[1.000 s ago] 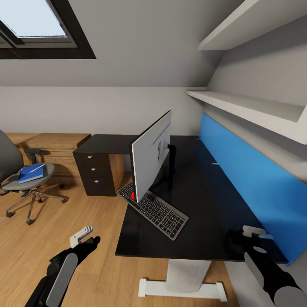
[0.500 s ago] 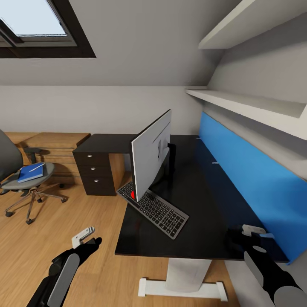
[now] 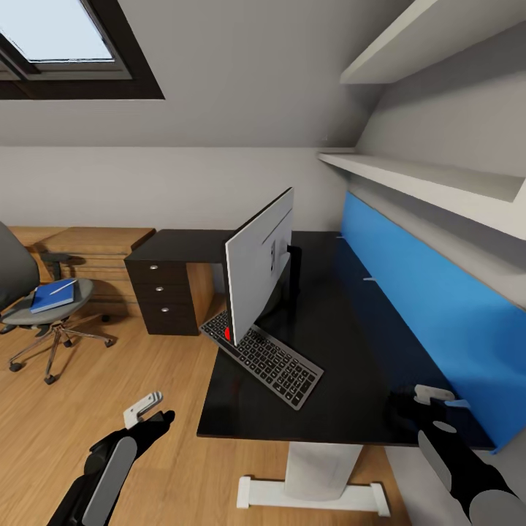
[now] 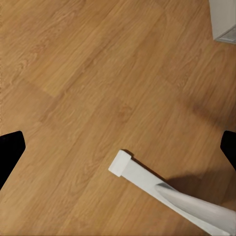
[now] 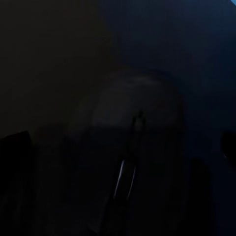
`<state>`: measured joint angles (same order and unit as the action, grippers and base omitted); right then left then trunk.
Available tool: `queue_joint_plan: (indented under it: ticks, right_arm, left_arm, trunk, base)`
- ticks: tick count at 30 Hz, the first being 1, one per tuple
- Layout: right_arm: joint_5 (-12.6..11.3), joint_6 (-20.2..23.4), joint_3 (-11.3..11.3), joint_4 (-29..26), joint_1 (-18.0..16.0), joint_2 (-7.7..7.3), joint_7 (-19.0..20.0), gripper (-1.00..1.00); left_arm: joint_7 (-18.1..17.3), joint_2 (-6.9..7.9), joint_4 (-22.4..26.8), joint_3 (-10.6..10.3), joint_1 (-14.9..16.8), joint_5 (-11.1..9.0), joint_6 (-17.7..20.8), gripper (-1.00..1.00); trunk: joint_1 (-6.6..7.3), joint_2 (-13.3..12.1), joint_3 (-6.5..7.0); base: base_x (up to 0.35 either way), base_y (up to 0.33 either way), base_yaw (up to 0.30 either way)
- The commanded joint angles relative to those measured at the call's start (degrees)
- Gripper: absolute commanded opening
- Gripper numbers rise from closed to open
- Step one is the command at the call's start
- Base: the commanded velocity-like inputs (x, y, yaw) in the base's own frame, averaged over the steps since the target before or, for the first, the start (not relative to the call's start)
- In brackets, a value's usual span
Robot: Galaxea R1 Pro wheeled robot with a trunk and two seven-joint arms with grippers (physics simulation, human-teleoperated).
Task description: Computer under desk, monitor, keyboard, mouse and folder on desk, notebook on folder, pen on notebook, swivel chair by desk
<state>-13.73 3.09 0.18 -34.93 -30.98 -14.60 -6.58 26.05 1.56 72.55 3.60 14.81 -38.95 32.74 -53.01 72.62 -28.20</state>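
Right gripper (image 3: 418, 406) poised over the desk (image 3: 343, 351), fingers spread; directly beneath, what appears to be the mouse (image 5: 130, 142), dim. Probably light, rigid, smooth: grasp across its flanks. Left gripper (image 3: 150, 409) spread.

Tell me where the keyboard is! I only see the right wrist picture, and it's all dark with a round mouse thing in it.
Observer: The keyboard lies flat on the desk, close beside the monitor.
Operator: Where's the blue folder?
Observer: The folder is on the seat of the swivel chair, with the pen lying on top.
Operator: What's my other pincer doing?
Observer: The left pincer hangs open over the wooden floor, off the desk's near corner.
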Motion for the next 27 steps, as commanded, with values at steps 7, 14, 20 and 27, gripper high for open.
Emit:
queue_joint_plan:
  ticks: [7,14,20,27]
  right_arm:
    - [-0.33,0.69,0.17,0.3,0.04,-0.03,0.54,1.0]
    - [-0.4,0.69,0.09,0.3,0.04,-0.05,0.6,1.0]
    - [-0.42,0.69,0.04,0.3,0.04,-0.07,0.62,1.0]
    - [-0.42,0.69,0.0,0.3,0.04,-0.08,0.6,1.0]
  left_arm:
    - [0.49,0.05,-0.03,0.0,0.04,-0.6,0.14,1.0]
    - [0.49,0.1,-0.12,0.0,0.04,-0.6,0.14,1.0]
    - [0.49,0.18,-0.42,0.0,0.04,-0.62,0.14,1.0]
    - [0.41,0.19,-0.8,0.0,0.04,-0.61,0.06,1.0]
  trunk:
    - [-0.01,0.03,-0.07]
    - [-0.01,0.03,-0.07]
    - [-0.01,0.03,-0.07]
    - [-0.01,0.03,-0.07]
  base:
    - [0.0,0.0,0.0]
    - [0.0,0.0,0.0]
    - [0.0,0.0,0.0]
    - [0.032,0.0,0.0]
